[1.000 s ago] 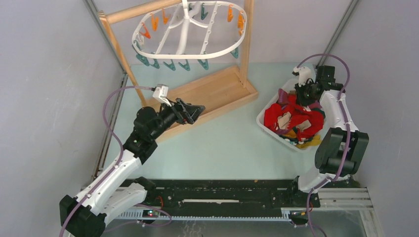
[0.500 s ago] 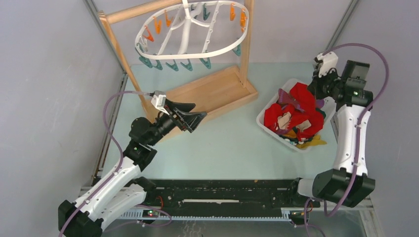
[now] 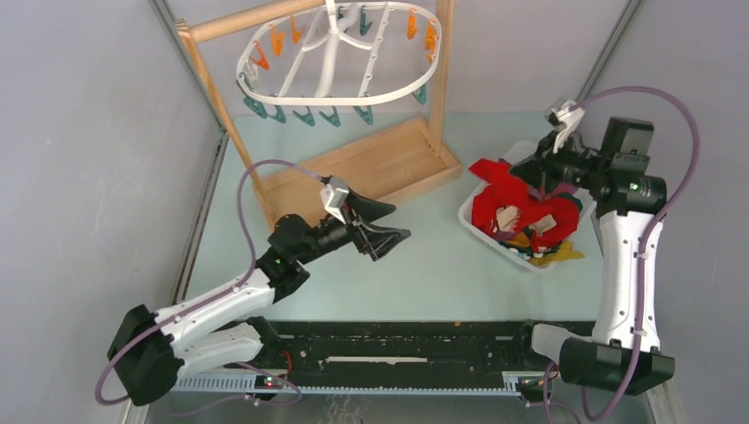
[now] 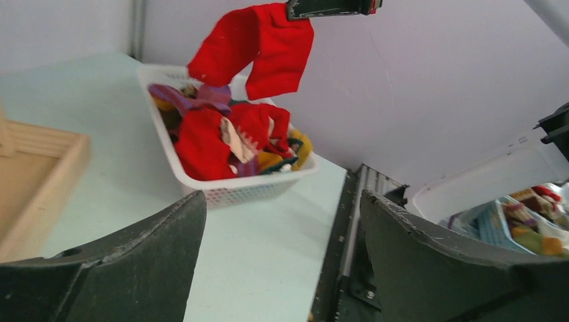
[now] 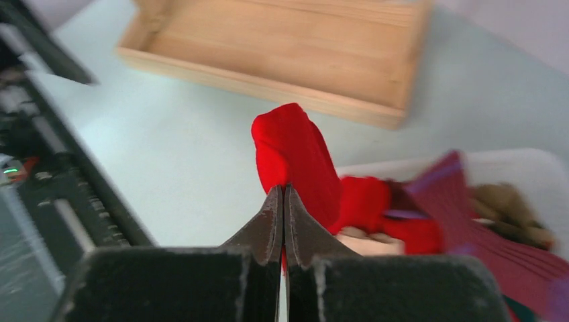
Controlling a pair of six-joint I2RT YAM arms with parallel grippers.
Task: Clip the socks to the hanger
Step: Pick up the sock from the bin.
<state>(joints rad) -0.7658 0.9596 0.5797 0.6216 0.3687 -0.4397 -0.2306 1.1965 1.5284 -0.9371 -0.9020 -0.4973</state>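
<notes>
On the tabletop (image 3: 424,265), the wooden stand (image 3: 380,168) at far left carries the hanger (image 3: 389,94), and the white basket (image 3: 466,215) at right contains the socks (image 3: 528,216). The right pincer (image 5: 282,191) is closed on one red sock (image 5: 295,154), suspended above the basket. The left pincer (image 3: 399,224) stands wide open over mid-tabletop.

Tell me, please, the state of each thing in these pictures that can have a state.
left gripper, open, empty, above the table.
right gripper, shut on the red sock.
red sock, lifted, hanging above the basket.
basket, full of socks, standing on the table.
hanger, hung on the wooden stand, no sock clipped to it.
clothespins, dangling from the hanger's rim, none holding a sock.
</notes>
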